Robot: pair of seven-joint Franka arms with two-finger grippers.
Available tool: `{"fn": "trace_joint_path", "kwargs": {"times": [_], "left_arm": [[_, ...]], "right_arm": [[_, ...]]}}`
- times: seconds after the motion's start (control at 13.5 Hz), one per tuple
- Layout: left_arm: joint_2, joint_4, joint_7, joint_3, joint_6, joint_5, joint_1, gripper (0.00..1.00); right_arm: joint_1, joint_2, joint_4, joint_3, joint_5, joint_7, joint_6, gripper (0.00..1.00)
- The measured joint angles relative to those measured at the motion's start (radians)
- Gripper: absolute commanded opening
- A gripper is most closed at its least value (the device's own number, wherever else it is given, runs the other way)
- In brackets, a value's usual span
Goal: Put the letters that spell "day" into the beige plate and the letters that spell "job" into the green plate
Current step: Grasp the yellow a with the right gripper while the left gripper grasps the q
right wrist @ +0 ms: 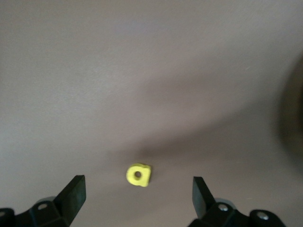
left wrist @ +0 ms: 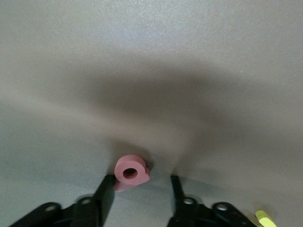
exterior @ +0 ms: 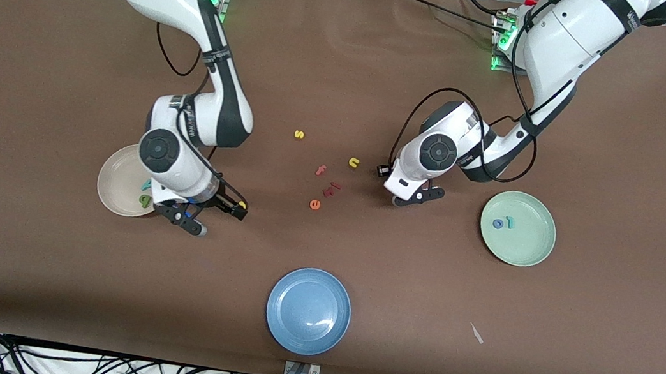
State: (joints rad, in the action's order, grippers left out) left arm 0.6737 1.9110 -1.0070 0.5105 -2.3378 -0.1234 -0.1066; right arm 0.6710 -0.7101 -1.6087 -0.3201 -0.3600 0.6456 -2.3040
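The beige plate (exterior: 112, 180) holds a dark green d (exterior: 145, 201) and a teal y (exterior: 146, 185). Beside it, my right gripper (exterior: 216, 218) (right wrist: 138, 180) is open well above the table, and the yellow a (right wrist: 138, 175) (exterior: 242, 205) lies loose below its fingers. The green plate (exterior: 525, 244) holds a blue o (exterior: 498, 223) and a teal j (exterior: 509, 221). My left gripper (exterior: 416, 197) (left wrist: 140, 178) is down at the table beside the green plate. Its jaws are partly closed around the pink b (left wrist: 131, 171). One finger is close to the b and the other stands apart from it. In the front view the b is hidden.
Loose letters lie mid-table: yellow s (exterior: 299, 134), yellow n (exterior: 353, 163), pink f (exterior: 321, 170), a dark red letter (exterior: 331, 188) and orange e (exterior: 314, 204). A blue plate (exterior: 305, 331) sits near the front edge. A small white scrap (exterior: 476, 333) lies toward the left arm's end.
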Motion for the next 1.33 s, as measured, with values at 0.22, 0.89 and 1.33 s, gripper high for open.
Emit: {"fn": "trace_joint_path", "kwargs": {"times": [0.22, 0.89, 1.33], "left_arm": [[-0.002, 0.000, -0.001, 0.000, 0.000, 0.000, 0.001, 0.16], [-0.003, -0.001, -0.002, -0.001, 0.000, 0.000, 0.006, 0.00], [-0.006, -0.010, -0.001, -0.005, 0.001, 0.000, 0.017, 0.00]], "right_arm": [[0.019, -0.033, 0.000, 0.004, -0.026, 0.068, -0.035, 1.00], [0.015, -0.059, -0.012, 0.020, -0.059, 0.085, -0.051, 0.91], [0.014, -0.068, -0.017, 0.020, -0.059, 0.085, -0.051, 0.57]]}}
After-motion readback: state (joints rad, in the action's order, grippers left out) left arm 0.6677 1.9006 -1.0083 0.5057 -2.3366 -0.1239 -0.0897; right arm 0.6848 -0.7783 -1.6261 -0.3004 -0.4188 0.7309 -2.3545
